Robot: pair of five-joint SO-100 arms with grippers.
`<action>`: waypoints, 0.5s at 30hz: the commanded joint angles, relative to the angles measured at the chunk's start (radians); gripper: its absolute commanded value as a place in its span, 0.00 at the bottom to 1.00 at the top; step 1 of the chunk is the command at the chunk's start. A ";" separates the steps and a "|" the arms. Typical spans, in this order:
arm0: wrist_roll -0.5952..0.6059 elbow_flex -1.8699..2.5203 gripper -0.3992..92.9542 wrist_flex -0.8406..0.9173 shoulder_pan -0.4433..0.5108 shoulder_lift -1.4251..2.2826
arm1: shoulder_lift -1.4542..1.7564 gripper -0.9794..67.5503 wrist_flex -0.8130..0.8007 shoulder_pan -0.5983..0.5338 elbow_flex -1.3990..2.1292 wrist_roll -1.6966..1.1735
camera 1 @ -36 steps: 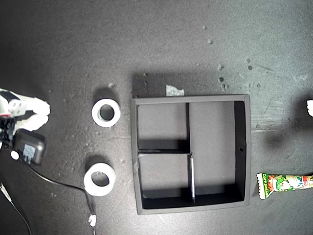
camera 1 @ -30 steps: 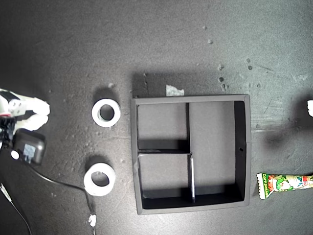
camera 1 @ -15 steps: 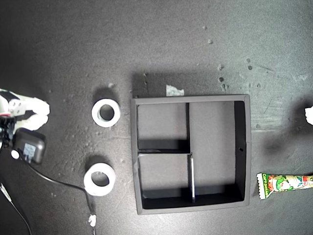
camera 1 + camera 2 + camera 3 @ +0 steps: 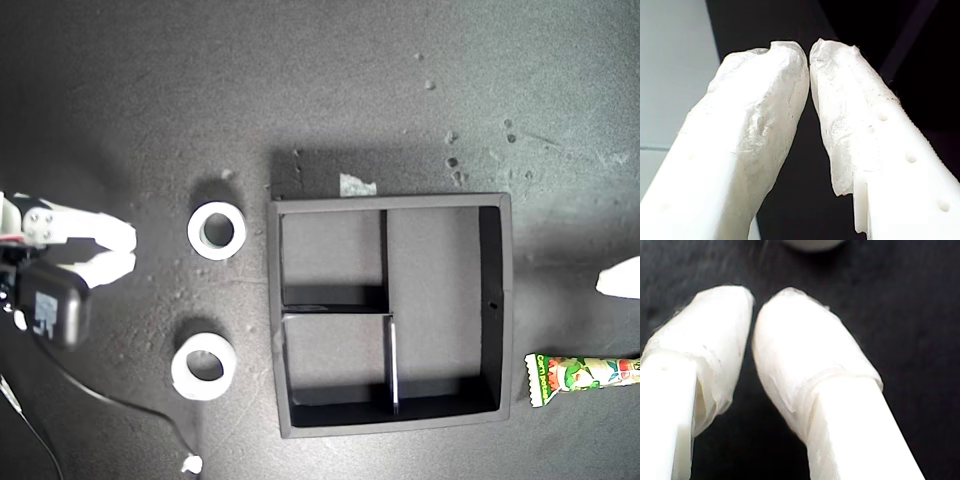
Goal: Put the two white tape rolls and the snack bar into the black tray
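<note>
At the exterior view's left, my second gripper (image 4: 128, 250) is hovering over the dark surface (image 4: 150, 100), pointing toward the upper tape roll (image 4: 195, 231) just beside it, its fingers parted a little and holding nothing. The lower tape roll (image 4: 182, 368) is lying flat below it, both left of the black tray (image 4: 392, 201). The snack bar (image 4: 583, 377) is lying right of the tray's lower corner, long axis running left to right, running off that view's right edge. An arm's white tip (image 4: 620, 278) is showing above it. My first gripper (image 4: 809, 52) is showing tips almost touching, gripping nothing.
</note>
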 commanded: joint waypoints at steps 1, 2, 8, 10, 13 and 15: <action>-0.003 0.058 0.00 -0.150 0.017 0.048 | 0.006 0.01 -0.150 -0.009 0.012 0.060; 0.011 0.058 0.00 -0.193 0.025 0.048 | 0.006 0.01 -0.202 -0.008 0.012 0.063; 0.114 0.058 0.00 -0.446 0.081 0.046 | 0.006 0.01 -0.337 0.060 0.012 0.446; 0.172 0.058 0.00 -0.511 0.054 0.046 | 0.006 0.01 -0.322 0.060 0.012 0.525; 0.244 0.058 0.07 -0.571 0.032 0.046 | 0.006 0.01 -0.350 0.067 0.012 0.554; 0.282 0.052 0.09 -0.598 0.021 0.046 | 0.006 0.01 -0.382 0.066 0.012 0.552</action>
